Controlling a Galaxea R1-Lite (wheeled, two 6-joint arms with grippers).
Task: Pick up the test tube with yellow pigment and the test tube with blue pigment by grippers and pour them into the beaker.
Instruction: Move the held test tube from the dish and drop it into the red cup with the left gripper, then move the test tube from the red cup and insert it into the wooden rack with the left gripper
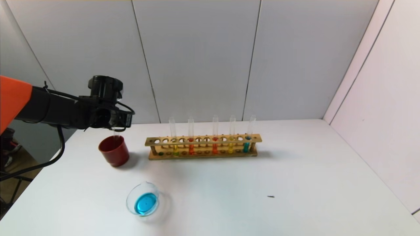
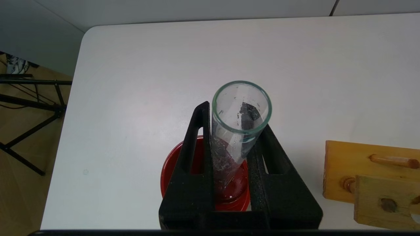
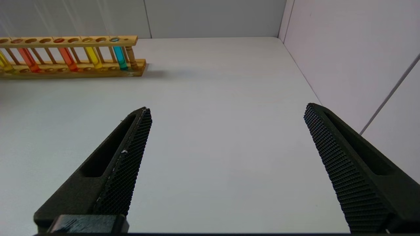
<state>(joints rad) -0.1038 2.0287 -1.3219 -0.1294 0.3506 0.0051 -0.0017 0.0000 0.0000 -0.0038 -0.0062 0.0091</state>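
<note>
My left gripper (image 1: 115,126) is shut on a clear test tube (image 2: 229,144) that shows no coloured liquid, only droplets. It holds the tube upright with the round bottom reaching into the dark-red cup (image 1: 114,151). In the left wrist view the left gripper (image 2: 234,124) clamps the tube from both sides. The beaker (image 1: 130,196) stands near the table's front with bright blue liquid in it. A tube with a little pale yellow liquid (image 1: 176,150) stands in the left part of the wooden rack (image 1: 203,140). My right gripper (image 3: 227,109) is open and empty, raised over bare table, and out of the head view.
The rack also holds two orange-red tubes (image 1: 191,148), a golden-yellow tube (image 1: 231,147) and a teal-blue tube (image 1: 246,146) at its right end. Grey walls close the back and right. A small dark speck (image 1: 270,196) lies on the white table.
</note>
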